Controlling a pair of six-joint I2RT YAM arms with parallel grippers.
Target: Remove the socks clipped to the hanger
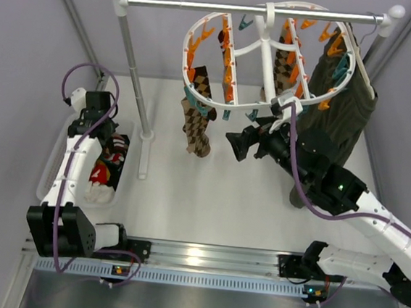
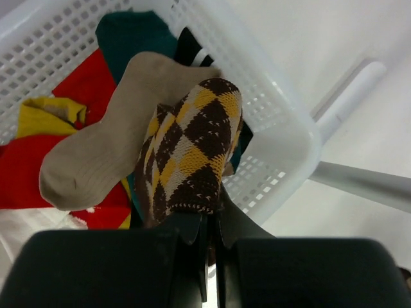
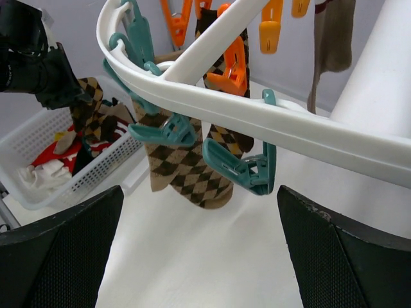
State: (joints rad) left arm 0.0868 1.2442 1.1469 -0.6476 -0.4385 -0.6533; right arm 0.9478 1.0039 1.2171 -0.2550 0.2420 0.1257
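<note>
The white oval hanger (image 1: 265, 105) hangs from the rail, with orange and teal clips around it. A tan and brown argyle sock (image 1: 197, 117) is clipped at its left side, and another sock (image 1: 283, 68) hangs near the middle bar. In the right wrist view the tan sock (image 3: 186, 170) hangs from a teal clip (image 3: 166, 131) under the hanger rim (image 3: 270, 122). My right gripper (image 1: 237, 145) (image 3: 199, 256) is open just below that rim, holding nothing. My left gripper (image 1: 109, 139) (image 2: 210, 224) is shut on a brown and yellow argyle sock (image 2: 192, 147) over the basket (image 2: 282, 128).
The white basket (image 1: 52, 176) at the left holds red, yellow, teal and beige laundry, including a beige sock (image 2: 96, 160). A dark olive garment (image 1: 345, 102) hangs at the rail's right end. The white rail stand's post (image 1: 134, 74) and foot stand between the basket and the hanger.
</note>
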